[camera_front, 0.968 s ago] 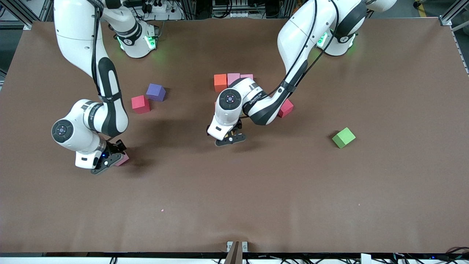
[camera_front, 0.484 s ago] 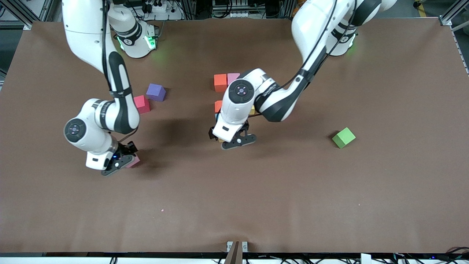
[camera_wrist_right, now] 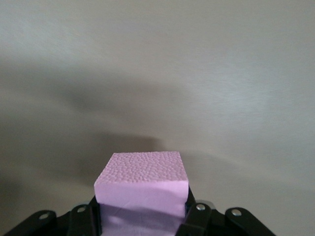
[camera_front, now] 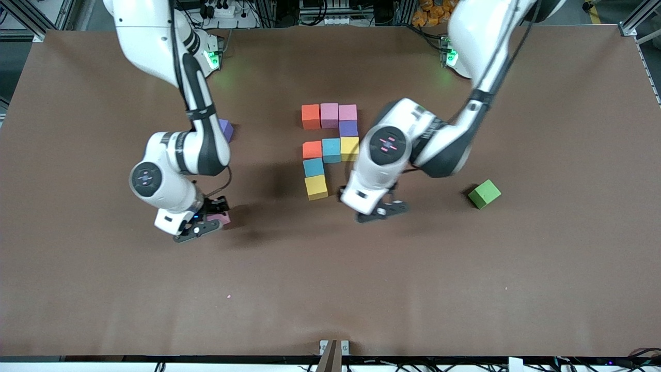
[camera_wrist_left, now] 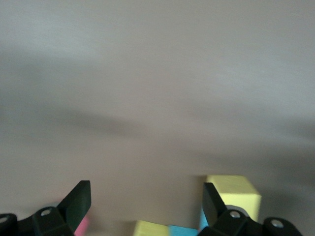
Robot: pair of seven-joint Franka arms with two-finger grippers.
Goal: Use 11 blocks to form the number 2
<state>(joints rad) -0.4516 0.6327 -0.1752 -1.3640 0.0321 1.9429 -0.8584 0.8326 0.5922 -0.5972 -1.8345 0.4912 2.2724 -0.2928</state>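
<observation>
R gripper is clamped on a pink block, up over bare table toward the right arm's end, clear of the figure. L gripper hangs w/ fingers wide apart and nothing between them, just beside the figure's lower yellow block, on the side toward the left arm's end.

Figure so far, 9 blocks: top row orange, pink, pink; purple and yellow run down from that last pink; mid row orange, blue, ending at that yellow; then blue and the lower yellow below the orange.

Left to do, I'd say: bottom stroke needs 2 more beside the lower yellow, prob. the held pink plus the green block, which sits loose and well apart toward the left arm's end. Another purple cube peeks out by the right arm, part hidden.
</observation>
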